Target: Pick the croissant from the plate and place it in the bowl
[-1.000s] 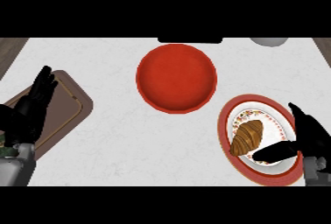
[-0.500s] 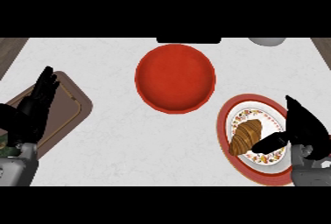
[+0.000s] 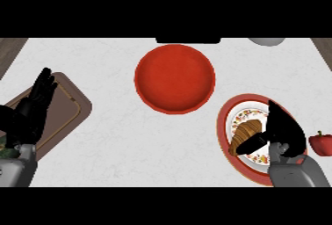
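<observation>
1 white desk [image 3: 117, 145] carries my red bowl [image 3: 174, 78], then the red-rimmed plate [image 3: 227, 121] where the croissant [image 3: 245, 134] lies under my right hand [image 3: 284, 129], thumb curling against it, while my left hand [image 3: 34, 110] rests spread by the board [image 3: 68, 107].

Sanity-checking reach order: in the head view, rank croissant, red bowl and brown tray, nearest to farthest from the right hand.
From the right hand:
1. croissant, on the plate, right against the hand's thumb side.
2. red bowl, up and to the left, mid-counter.
3. brown tray, far left, under the left hand.
</observation>
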Robot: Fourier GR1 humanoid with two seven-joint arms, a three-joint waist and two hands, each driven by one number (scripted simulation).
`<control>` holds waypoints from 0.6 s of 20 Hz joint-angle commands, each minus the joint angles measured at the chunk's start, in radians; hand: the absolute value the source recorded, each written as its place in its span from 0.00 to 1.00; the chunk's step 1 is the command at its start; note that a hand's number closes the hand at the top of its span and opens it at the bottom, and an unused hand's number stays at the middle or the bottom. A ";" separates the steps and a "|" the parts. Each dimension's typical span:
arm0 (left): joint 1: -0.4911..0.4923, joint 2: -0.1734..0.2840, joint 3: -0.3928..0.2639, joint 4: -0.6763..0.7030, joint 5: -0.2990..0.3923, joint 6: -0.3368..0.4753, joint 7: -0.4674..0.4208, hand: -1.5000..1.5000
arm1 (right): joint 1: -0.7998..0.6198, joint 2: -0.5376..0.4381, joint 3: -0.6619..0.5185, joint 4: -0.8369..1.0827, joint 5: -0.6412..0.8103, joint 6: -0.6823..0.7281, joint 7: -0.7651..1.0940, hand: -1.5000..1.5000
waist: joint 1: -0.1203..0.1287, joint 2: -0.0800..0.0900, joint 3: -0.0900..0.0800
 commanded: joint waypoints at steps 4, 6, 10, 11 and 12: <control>-0.016 0.020 0.034 0.010 0.023 -0.045 0.020 0.50 | 0.038 0.086 0.015 0.013 0.098 0.043 0.191 0.00 | -0.006 -0.001 0.002; 0.016 0.007 0.021 -0.020 0.001 -0.029 0.005 0.50 | -0.018 0.102 -0.015 0.044 0.125 0.057 0.214 0.00 | 0.002 0.000 0.002; 0.019 -0.063 -0.030 -0.020 -0.058 0.034 -0.005 0.50 | -0.018 0.102 -0.085 0.078 0.117 0.081 0.161 0.00 | -0.004 0.001 0.002; -0.013 -0.019 0.031 0.032 -0.005 -0.035 -0.021 0.50 | -0.055 0.128 -0.075 0.108 0.140 0.073 0.162 0.00 | -0.001 0.003 0.002; 0.007 -0.016 0.021 0.014 -0.014 -0.038 -0.015 0.50 | -0.057 0.151 -0.076 0.113 0.147 0.071 0.173 0.00 | 0.001 0.002 0.002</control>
